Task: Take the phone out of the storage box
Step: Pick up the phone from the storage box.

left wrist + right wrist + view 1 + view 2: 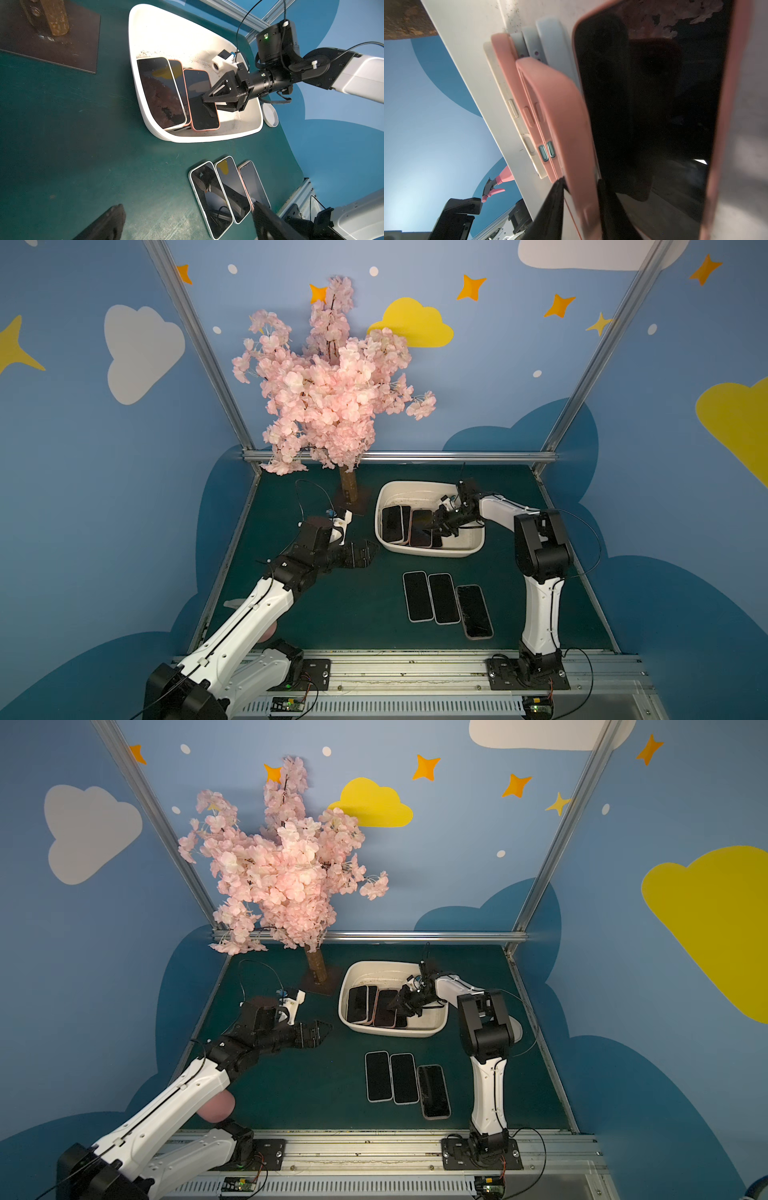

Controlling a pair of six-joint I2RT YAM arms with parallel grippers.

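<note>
The cream-white storage box point(469, 549) point(432, 1029) point(207, 139) sits at the back right of the green mat, its speckled wall point(467, 52) close in the right wrist view. Several phones lean stacked inside. My right gripper point(430, 526) point(392, 1006) point(204, 98) point(581, 187) reaches into the box and is shut on the edge of the pink-cased phone point(420, 526) point(384, 1006) point(200, 99) point(654, 104), one finger on each side. My left gripper point(372, 549) point(326, 1029) point(188, 207) hangs open and empty, left of the box.
Three phones point(417, 596) point(444, 598) point(473, 611) lie side by side on the mat in front of the box. A pink blossom tree point(332, 385) stands on a dark plate at the back left. A small white dish point(270, 114) lies by the box's right end.
</note>
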